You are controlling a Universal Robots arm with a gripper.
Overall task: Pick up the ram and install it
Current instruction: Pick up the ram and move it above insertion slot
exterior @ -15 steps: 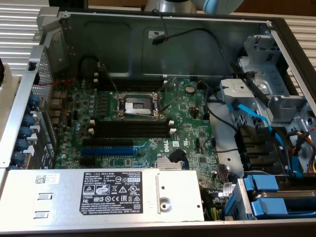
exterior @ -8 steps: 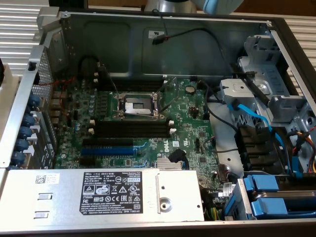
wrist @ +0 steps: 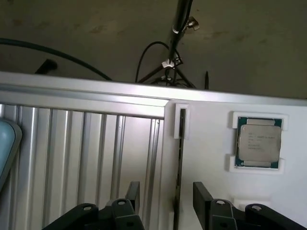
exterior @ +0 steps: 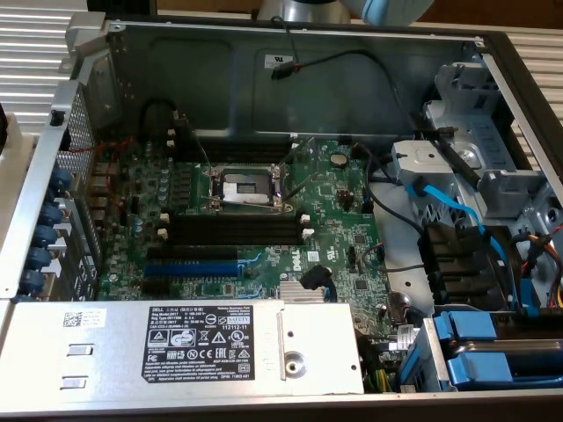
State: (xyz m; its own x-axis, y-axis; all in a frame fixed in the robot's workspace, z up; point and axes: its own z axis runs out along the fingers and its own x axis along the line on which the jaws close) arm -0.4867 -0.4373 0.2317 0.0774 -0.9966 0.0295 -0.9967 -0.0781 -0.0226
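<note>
While the pincer (wrist: 166, 187) hangs with its two black fingers (wrist: 133, 194) standing apart and nothing clamped between them, I judge the step in hand to be lining up on the ram (wrist: 180, 158). That is the long, thin circuit-board stick standing on edge, seen as a dark sliver. It runs between the two fingers, touching neither and sitting closer to one than the other.

To do this well, I would centre the jaws first so both pads meet the flat faces together. I would keep the approach square to the stick and draw it straight out along its holder, since a board this thin will likely flex or jam if tilted.

The stick's far end sits in a white moulded plastic cradle (wrist: 186, 120), smooth and matte. Just beside it, a square processor (wrist: 259, 143) with a dull metal lid lies in its own white frame. A ribbed aluminium sheet (wrist: 86, 153) adjoins the white plate.

In the exterior view, the long black memory slots (exterior: 233, 230) with white end clips lie bare on the green motherboard (exterior: 343, 220) inside a grey steel case (exterior: 220, 61).
</note>
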